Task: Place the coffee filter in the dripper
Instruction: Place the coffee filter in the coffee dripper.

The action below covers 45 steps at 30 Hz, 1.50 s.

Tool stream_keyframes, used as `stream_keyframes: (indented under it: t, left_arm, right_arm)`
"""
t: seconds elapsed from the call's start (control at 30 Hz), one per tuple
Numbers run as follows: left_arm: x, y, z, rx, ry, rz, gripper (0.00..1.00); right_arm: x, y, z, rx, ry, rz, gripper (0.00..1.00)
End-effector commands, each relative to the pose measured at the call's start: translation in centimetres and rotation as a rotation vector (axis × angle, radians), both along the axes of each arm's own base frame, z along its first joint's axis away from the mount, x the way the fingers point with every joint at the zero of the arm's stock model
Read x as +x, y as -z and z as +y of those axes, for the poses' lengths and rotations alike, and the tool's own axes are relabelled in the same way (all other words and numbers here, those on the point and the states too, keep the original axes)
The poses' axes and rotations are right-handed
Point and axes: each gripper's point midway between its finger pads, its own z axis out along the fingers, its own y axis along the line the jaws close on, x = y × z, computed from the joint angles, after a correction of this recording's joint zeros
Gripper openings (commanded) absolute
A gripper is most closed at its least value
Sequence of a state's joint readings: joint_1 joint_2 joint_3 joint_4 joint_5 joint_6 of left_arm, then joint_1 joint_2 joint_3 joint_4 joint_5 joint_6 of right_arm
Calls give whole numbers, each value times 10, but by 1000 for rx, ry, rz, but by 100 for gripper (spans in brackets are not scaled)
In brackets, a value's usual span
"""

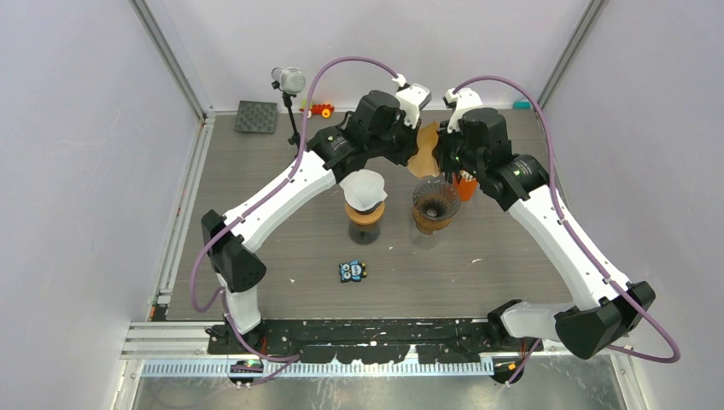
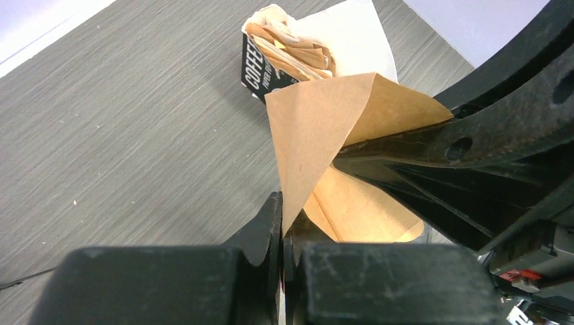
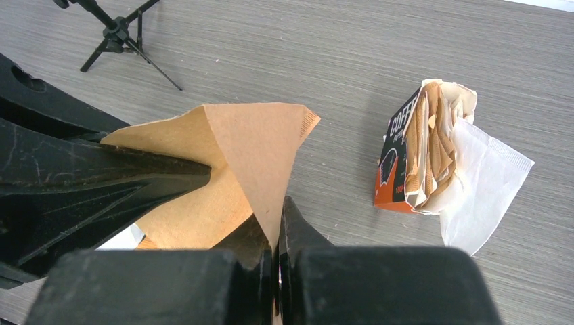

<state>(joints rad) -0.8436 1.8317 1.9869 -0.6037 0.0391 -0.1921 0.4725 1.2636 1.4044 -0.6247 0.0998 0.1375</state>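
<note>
From above, my left arm and my right arm meet over the far middle of the worktop, and the brown coffee filter hangs between them, off the surface and just behind the dripper, whose amber cone sits open with nothing in it. Beside it on the left stands a second dripper with a white paper in it. An orange box shows just right of the amber cone, partly hidden by my right arm; a microphone on a stand, a black mat and a small toy lie along the far edge, and a small blue figure lies nearer the arm bases. In my left wrist view, my left fingers are clenched on the bottom edge of the coffee filter, which fans upward as a folded cone; my right fingers reach in from the right against its other side. The box stands behind on the worktop, stuffed with brown papers, a white filter sheet sticking out. In my right wrist view, my right fingers are pinched tight on a fold of the filter, my left fingers come in from the left, and the box stands well apart to the right.
</note>
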Motion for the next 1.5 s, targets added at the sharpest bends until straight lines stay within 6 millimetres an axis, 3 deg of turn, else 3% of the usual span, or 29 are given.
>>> stream_keyframes:
  t: [0.0, 0.5, 1.13, 1.33, 1.47]
  left_arm:
    - [0, -27, 7, -15, -3, -90, 0]
    - [3, -28, 16, 15, -21, -133, 5]
    - [2, -40, 19, 4, -27, -147, 26]
    - [0, -46, 23, -2, -34, -157, 37]
    - [0, -44, 25, 3, -36, -157, 38]
  right_arm:
    - [-4, -30, -1, 27, -5, -74, 7]
    - [-8, -33, -7, 6, 1, -90, 9]
    - [-7, -22, -6, 9, 0, -77, 9]
    - [-9, -24, -7, 16, -4, -82, 9]
    - [-11, -23, -7, 26, -12, -82, 9]
